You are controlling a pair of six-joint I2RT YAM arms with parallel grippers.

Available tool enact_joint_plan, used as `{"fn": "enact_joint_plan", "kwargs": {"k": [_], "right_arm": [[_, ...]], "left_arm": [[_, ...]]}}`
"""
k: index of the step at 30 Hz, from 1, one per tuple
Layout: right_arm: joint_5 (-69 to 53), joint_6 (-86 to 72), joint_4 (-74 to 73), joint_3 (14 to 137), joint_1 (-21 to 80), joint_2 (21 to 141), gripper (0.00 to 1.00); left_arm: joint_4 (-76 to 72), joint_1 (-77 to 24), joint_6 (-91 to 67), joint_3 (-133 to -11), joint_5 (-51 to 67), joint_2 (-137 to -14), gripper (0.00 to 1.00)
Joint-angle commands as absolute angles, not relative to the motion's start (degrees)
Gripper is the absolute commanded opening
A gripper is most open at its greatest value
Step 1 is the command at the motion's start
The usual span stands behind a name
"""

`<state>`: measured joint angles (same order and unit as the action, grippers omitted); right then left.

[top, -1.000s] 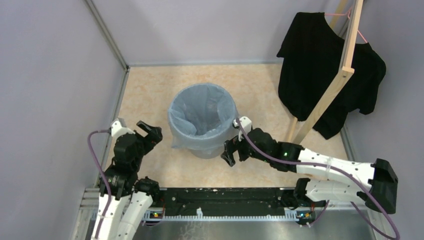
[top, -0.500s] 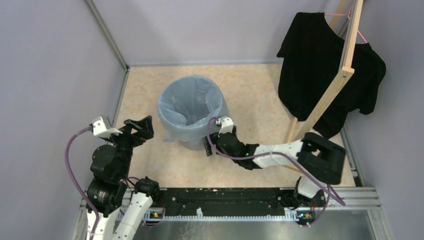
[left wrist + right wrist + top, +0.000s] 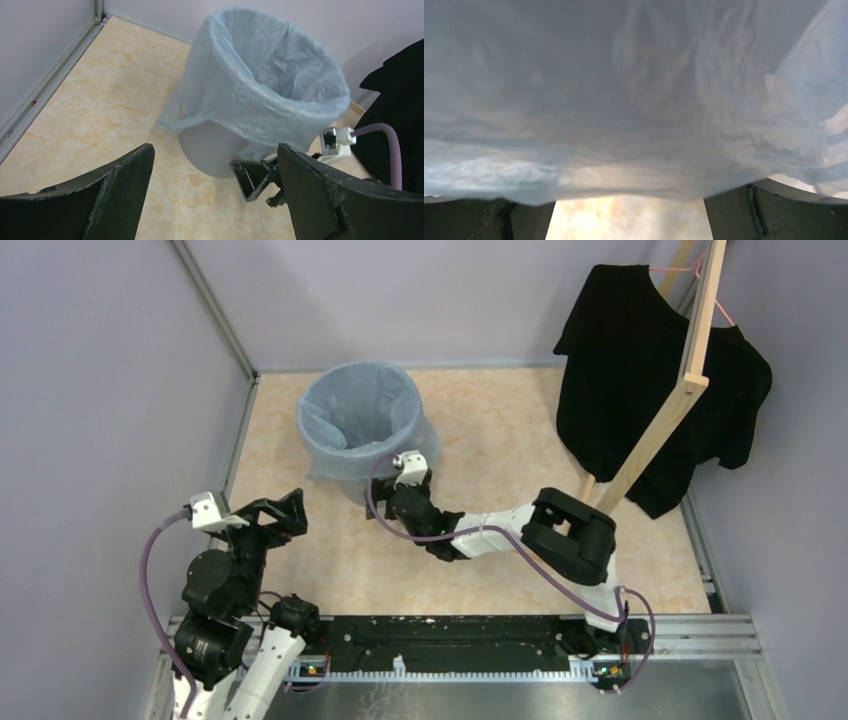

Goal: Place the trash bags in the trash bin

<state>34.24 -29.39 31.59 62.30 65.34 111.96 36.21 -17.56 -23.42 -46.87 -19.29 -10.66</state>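
A trash bag point(image 3: 355, 415) of pale blue film lines the grey trash bin point(image 3: 210, 150), its top folded over the rim and hanging down the outside. The bin stands upright at the far left of the floor. My right gripper point(image 3: 383, 502) is open and pressed low against the bin's near right side, under the bag's overhang. In the right wrist view the trash bag point(image 3: 634, 100) fills the picture and drapes over the fingertips point(image 3: 769, 212). My left gripper point(image 3: 288, 513) is open and empty, well short of the bin on its near left side; its fingers point(image 3: 115, 195) frame floor, the bin's base and the right gripper's fingertips.
A black T-shirt point(image 3: 640, 370) hangs on a wooden rack point(image 3: 665, 415) at the far right. Grey walls close in the left and far sides, with a metal rail point(image 3: 235, 440) along the left wall's foot. The arms' base rail point(image 3: 450, 635) runs along the near edge.
The right arm has stretched out to the far left, staying against the bin's side while the bin slid toward the far left corner. The left gripper rose and turned, staying open.
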Motion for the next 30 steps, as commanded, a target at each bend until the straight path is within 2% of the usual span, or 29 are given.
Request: {"fn": "enact_joint_plan", "kwargs": {"k": [1,8,17,21,23,25,27,30], "right_arm": [[35.6,-28.6,33.7,71.2,64.1,116.5,0.98],[31.0,-25.4,33.5,83.4,60.5,126.8,0.98],[24.6,-16.4,29.6,107.9,57.1,142.2,0.98],[17.3,-11.9,25.5,126.8,56.4,153.7,0.97],[12.0,-9.7,21.8,144.0,56.2,162.1,0.97],[8.3,-8.5,21.0,155.3,56.0,169.3,0.98],[6.2,-8.4,23.1,155.3,55.6,170.5,0.99],[5.2,-11.7,28.8,141.0,54.4,162.4,0.99]], "left_arm": [[35.5,-18.8,-21.5,-45.4,-21.0,-9.6,0.99],[36.3,-19.8,-21.6,-45.4,-21.3,-8.8,0.98],[36.5,-20.3,-21.8,-45.2,-21.7,-8.8,0.98],[36.6,-20.2,-21.8,-45.3,-21.7,-9.8,0.98],[36.5,-20.1,-21.7,-45.3,-21.8,-10.4,0.98],[36.6,-19.9,-21.6,-45.3,-21.8,-11.2,0.98],[36.6,-19.6,-21.5,-45.3,-21.6,-11.8,0.98],[36.6,-18.9,-21.4,-45.2,-21.4,-13.2,0.97]]}}
